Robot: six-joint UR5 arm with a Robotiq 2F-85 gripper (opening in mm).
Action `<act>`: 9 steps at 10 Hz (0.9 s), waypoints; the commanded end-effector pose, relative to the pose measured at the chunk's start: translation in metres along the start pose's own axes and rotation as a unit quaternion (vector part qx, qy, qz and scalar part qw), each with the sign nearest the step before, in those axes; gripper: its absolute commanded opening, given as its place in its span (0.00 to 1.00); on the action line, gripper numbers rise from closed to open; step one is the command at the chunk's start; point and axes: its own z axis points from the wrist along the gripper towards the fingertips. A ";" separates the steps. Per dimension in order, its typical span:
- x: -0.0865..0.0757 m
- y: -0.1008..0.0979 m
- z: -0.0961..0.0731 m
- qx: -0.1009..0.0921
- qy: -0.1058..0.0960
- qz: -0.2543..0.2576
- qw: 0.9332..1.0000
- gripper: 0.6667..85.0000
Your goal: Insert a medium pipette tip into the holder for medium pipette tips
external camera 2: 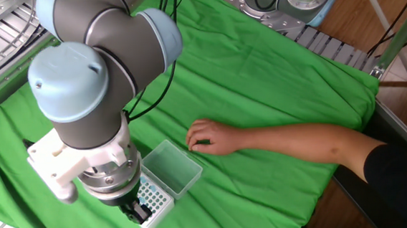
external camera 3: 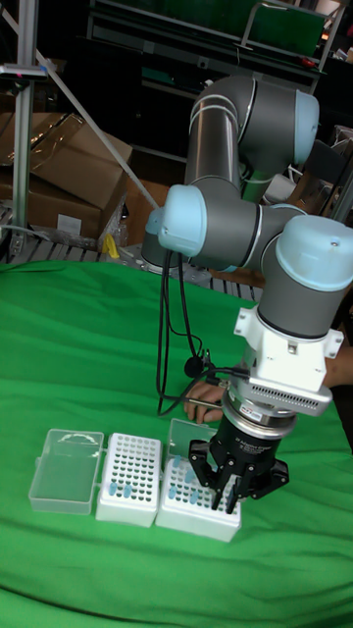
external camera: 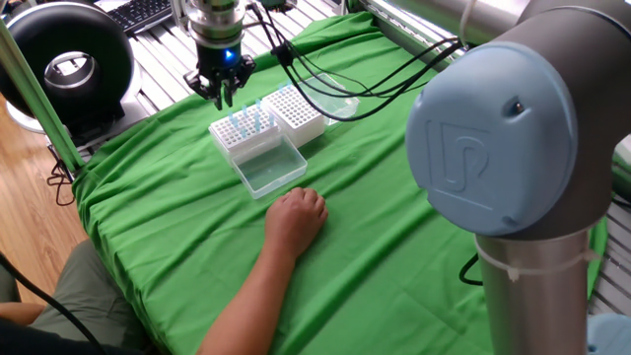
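Pipette-tip racks (external camera 3: 130,478): two (one hand (external camera: 297,219) nearby).

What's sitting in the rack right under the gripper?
Blue-tinted pipette tips stand upright in some holes of the rack below the gripper; other holes look empty. In the other fixed view the wrist hides most of its grid, and whether the gripper holds a tip is unclear.
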 end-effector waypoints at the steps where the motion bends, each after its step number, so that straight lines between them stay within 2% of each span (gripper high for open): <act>1: 0.006 -0.004 0.007 0.000 0.002 0.002 1.000 0.26; 6: 0.013 -0.009 0.009 0.000 0.005 -0.002 1.000 0.26; 9: 0.013 -0.005 0.002 0.005 0.011 0.002 1.000 0.26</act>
